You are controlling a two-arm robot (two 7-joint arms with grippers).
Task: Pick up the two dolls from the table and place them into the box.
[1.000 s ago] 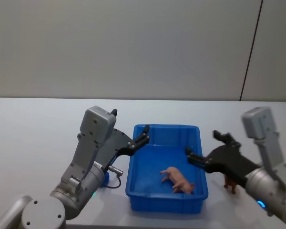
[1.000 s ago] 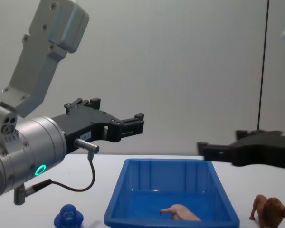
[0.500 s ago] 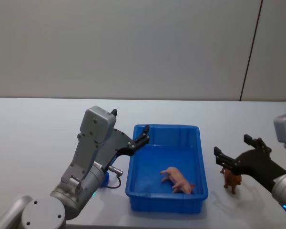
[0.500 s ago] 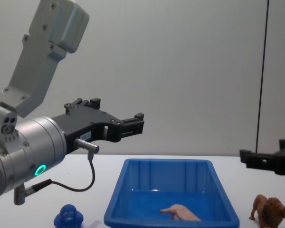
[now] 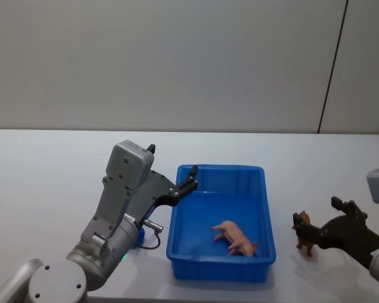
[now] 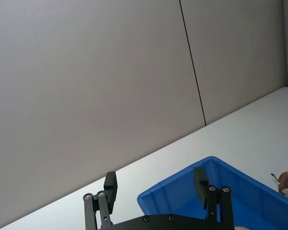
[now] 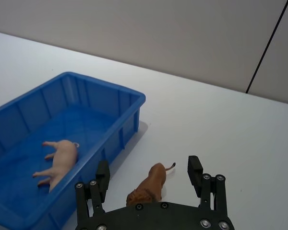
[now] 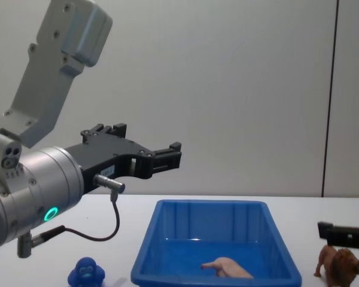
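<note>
A pale pink doll (image 5: 235,238) lies on its side inside the blue box (image 5: 221,170), also seen in the right wrist view (image 7: 60,158). A brown lion doll (image 5: 305,237) stands on the table just right of the box. My right gripper (image 5: 317,213) is open and hovers low over the lion (image 7: 151,184), one finger on each side of it in the right wrist view. My left gripper (image 5: 191,178) hangs open and empty above the box's left rim. A blue doll (image 8: 88,272) sits on the table left of the box, under the left arm.
The white table (image 5: 50,183) runs wide on both sides of the box. A grey wall stands behind it. A cable (image 8: 113,221) loops below my left wrist.
My right gripper has swung from above the box to the right and dropped down over the lion. The left arm and the dolls have stayed still.
</note>
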